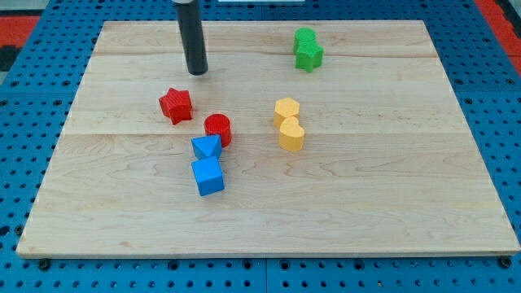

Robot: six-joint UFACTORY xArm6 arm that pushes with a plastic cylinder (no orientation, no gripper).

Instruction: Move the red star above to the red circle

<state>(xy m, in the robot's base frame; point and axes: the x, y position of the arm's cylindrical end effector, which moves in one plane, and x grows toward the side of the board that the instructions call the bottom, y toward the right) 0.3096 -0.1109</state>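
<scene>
The red star (175,105) lies on the wooden board (366,203), left of centre. The red circle (218,129) sits just to its lower right, with a small gap between them. My tip (197,72) is above the red star and slightly to its right, apart from it, and above the red circle toward the view's top.
A blue triangle (206,147) touches the red circle's lower left, with a blue cube (208,176) right below it. A yellow hexagon (286,110) and a yellow heart (291,135) sit right of centre. Two green blocks (307,49) stand near the top edge.
</scene>
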